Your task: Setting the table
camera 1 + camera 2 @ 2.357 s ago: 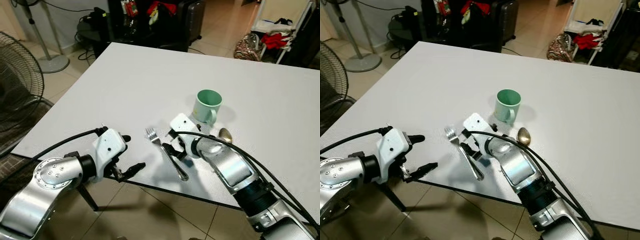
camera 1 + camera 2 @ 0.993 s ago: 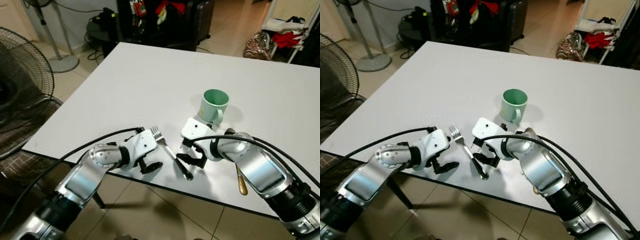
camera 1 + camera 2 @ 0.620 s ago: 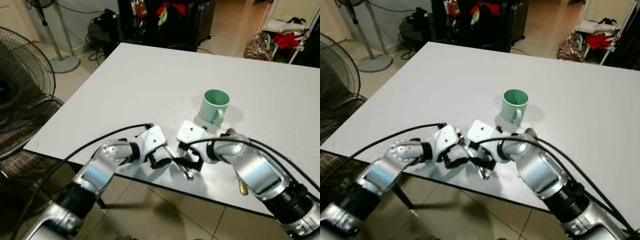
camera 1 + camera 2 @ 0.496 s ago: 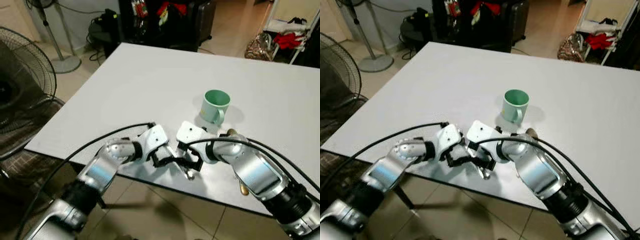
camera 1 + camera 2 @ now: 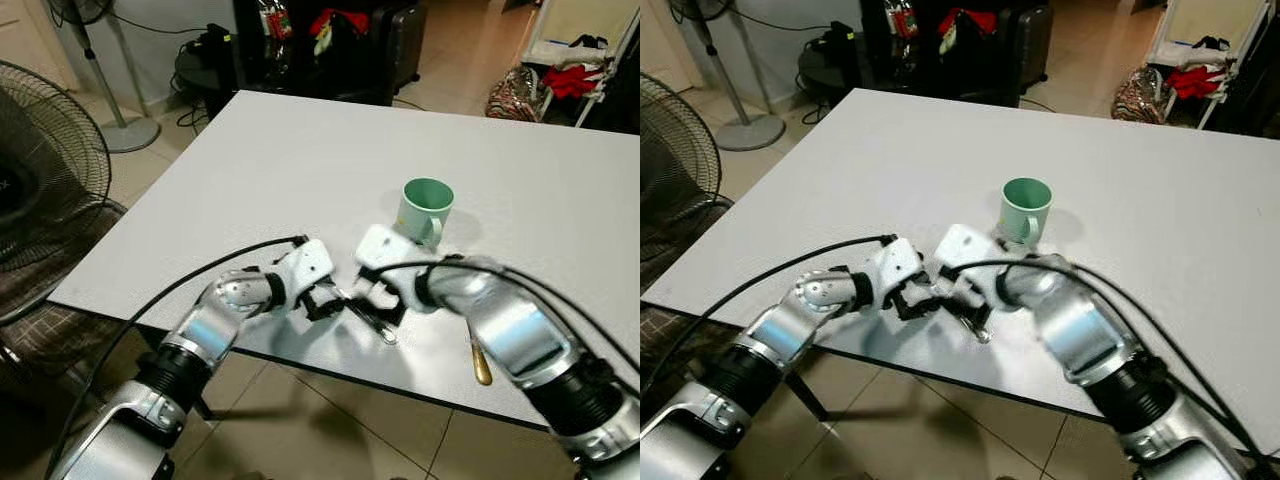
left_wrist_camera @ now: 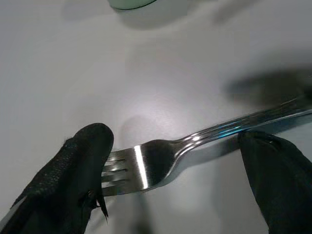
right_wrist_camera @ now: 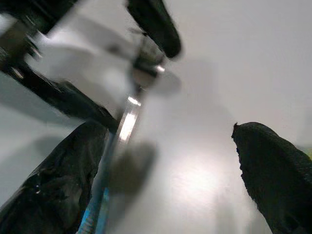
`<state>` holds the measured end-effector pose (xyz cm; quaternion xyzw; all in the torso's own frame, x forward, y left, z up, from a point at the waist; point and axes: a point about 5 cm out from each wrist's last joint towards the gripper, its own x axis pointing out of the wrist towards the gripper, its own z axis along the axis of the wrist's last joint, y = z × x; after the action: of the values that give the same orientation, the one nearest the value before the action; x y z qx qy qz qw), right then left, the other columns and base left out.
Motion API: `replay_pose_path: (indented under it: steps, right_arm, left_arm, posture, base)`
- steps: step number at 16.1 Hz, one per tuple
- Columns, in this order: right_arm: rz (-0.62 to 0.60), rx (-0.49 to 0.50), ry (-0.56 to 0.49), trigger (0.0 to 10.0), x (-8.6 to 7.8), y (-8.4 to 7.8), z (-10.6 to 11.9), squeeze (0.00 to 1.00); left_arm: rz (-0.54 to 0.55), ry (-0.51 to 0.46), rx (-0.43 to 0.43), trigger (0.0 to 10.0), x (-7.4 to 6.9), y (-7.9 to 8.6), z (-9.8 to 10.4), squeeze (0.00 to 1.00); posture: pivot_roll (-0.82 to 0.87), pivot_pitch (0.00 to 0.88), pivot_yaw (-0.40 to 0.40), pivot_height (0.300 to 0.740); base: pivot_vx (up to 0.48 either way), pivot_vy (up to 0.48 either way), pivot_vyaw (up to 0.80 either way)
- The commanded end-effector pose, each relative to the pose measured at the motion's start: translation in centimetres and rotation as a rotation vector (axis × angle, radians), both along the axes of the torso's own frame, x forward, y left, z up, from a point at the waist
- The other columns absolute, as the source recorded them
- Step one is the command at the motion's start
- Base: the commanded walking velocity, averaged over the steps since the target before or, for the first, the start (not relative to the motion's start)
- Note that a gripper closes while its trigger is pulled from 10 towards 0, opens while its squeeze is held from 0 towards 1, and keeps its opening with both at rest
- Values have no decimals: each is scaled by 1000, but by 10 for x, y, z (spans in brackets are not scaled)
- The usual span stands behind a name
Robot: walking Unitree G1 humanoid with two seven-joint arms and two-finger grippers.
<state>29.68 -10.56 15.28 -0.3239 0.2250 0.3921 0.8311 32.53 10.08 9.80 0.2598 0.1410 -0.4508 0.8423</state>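
both claws closed in on the fork

since 2.4 s ago the left claw has come up from the near edge of the surface to the fork, where it now meets the right claw head-on. the fork lies flat on the white surface near its front edge, silver, with its handle end showing just in front of the right claw.

in the left wrist view the left claw's two black fingers stand apart, one touching the tines, the other beside the shaft; they bracket the fork without pinching it. in the right wrist view the right claw's fingers are also apart, one lying against the fork's handle, the other well off to the side over bare surface.

the green mug stands upright just behind the two claws, handle towards the robot, mouth open; whether it holds anything cannot be told. a spoon with a brownish handle lies near the front edge, beside the right forearm.

off the surface, a floor fan stands to the left, dark luggage at the far side, and a rack with red cloth at the far right.
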Motion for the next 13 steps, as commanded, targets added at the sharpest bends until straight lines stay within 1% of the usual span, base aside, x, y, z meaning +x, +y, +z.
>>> replay_pose_path:
  steps: [1, 2, 3, 4, 5, 6, 7, 8, 9, 10, 12, 13]
  right_arm:
    - [-24, -11, -14, 10000, 3, -6, 1, 0]
    - [-48, -43, -28, 10000, 6, -13, -3, 0]
    - [-48, -52, -27, 10000, 6, -13, -5, 0]
    - [-36, -78, -32, 10000, 5, -12, -9, 0]
    - [-35, -82, -34, 10000, 5, -11, -10, 0]
    - [-30, -81, -34, 10000, 5, -9, -13, 0]
    - [-15, -90, -31, 10000, 3, -5, -20, 0]
    - [-8, -88, -25, 10000, 2, -3, -23, 0]
    - [12, -82, -12, 10000, -1, 2, -27, 0]
    - [16, -83, -13, 10000, -2, 4, -28, 0]
    - [18, -82, -16, 10000, -2, 5, -28, 0]
    - [19, -85, -20, 10000, -1, 5, -28, 0]
  left_arm:
    - [54, 45, 48, 10000, 0, 19, -10, 0]
    - [61, 43, 38, 10000, 0, 31, -4, 0]
    - [76, 46, 36, 10000, -1, 35, -4, 0]
    - [109, 50, 63, 10000, -1, 43, -5, 0]
    - [124, 46, 84, 10000, 0, 46, -5, 0]
    - [142, 21, 117, 10000, 0, 51, -5, 0]
    - [173, 0, 133, 10000, -1, 55, -2, 0]
    - [171, -7, 141, 10000, -2, 56, -2, 0]
    - [166, -8, 123, 10000, -7, 54, 0, 0]
    - [157, -16, 92, 10000, -9, 52, 4, 0]
    - [141, -19, 5, 10000, -13, 47, 13, 0]
    - [130, -15, -30, 10000, -17, 47, 18, 0]
  posture:
    - [-88, 59, 64, 740]
    - [-88, 60, 64, 740]
    - [-88, 60, 65, 740]
    - [-89, 59, 65, 740]
    - [-89, 59, 65, 740]
    - [-87, 60, 65, 740]
    - [-86, 59, 63, 740]
    - [-81, 59, 57, 740]
    - [-77, 58, 52, 740]
    - [-74, 57, 49, 740]
    - [-70, 57, 46, 740]
    - [-71, 56, 45, 740]
  base:
    - [0, 0, 0]
    - [0, 0, 0]
    - [0, 0, 0]
    - [0, 0, 0]
    - [0, 0, 0]
    - [0, 0, 0]
    - [0, 0, 0]
    - [0, 0, 0]
    - [0, 0, 0]
    - [0, 0, 0]
    - [0, 0, 0]
    - [0, 0, 0]
